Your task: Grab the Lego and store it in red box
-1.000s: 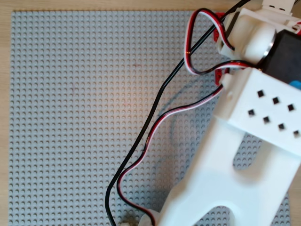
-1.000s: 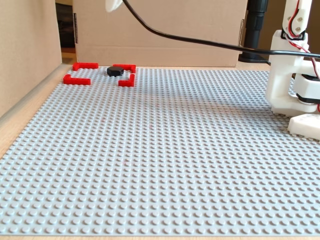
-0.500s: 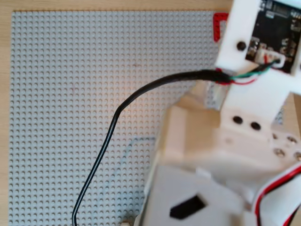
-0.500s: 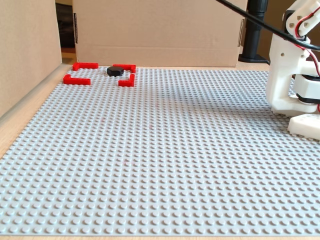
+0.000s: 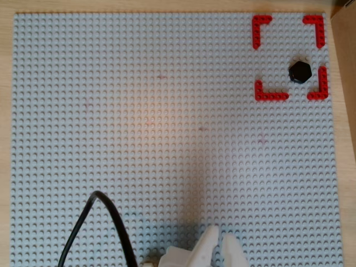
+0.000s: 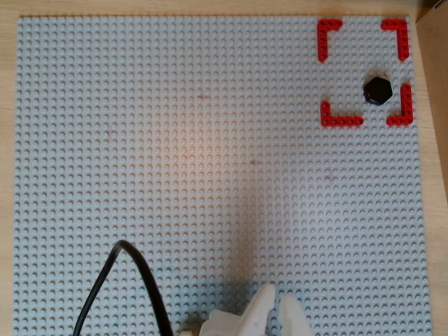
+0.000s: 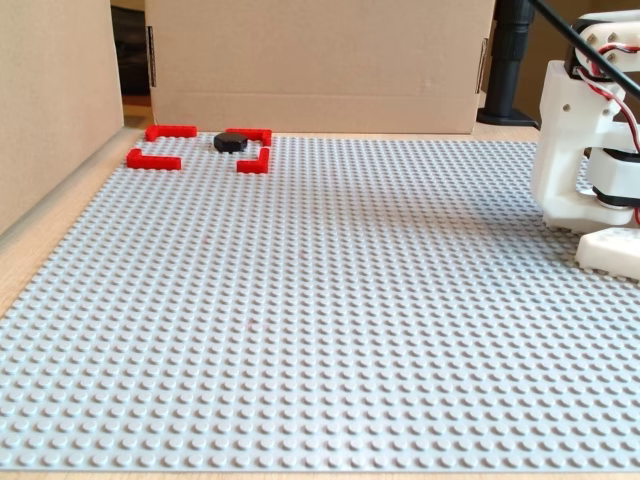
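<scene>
One Lego (image 5: pixel 300 72), a dark hexagonal piece, lies inside the red box (image 5: pixel 270 96), an open square of four L-shaped brackets, near the lower right bracket as both overhead views show it and apart from all four. One grey studded baseplate (image 5: pixel 167 139) carries everything. The single white gripper (image 5: pixel 218 240) shows at the bottom edge, fingertips slightly apart and holding nothing; one black cable (image 5: pixel 114 219) runs beside it.

Glossy Lego (image 5: pixel 300 71), studded plastic baseplate (image 5: pixel 167 139)
</scene>
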`<state>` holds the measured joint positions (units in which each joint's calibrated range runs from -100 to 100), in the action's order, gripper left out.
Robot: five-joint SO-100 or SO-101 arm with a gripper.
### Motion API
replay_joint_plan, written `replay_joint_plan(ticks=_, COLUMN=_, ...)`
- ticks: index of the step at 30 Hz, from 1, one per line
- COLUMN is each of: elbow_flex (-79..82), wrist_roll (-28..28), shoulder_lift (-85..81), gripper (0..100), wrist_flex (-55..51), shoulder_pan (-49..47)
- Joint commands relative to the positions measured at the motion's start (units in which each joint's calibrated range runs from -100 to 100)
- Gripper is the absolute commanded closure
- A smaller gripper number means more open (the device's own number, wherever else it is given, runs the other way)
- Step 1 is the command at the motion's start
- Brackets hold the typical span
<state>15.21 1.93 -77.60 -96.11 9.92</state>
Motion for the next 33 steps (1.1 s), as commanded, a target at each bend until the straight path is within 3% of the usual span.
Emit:
replay_joint_plan(ticks=1, elbow_flex=4.34, wrist_roll=-0.05, shoulder_lift=-8.84, gripper=98, wrist_flex=-0.20, shoulder_pan=-0.43)
replay_joint_plan(ticks=10, elbow_flex=9.16, wrist_roll=-0.16, shoulder_lift=-21.55, gripper=98, wrist_flex=-1.69, shoulder_pan=-0.95)
replay_joint_plan(ticks=33, elbow_flex=9.25, wrist_roll=0.26, shoulder_lift=-21.64, gripper=98, wrist_flex=-2.04, shoulder_pan=-0.73)
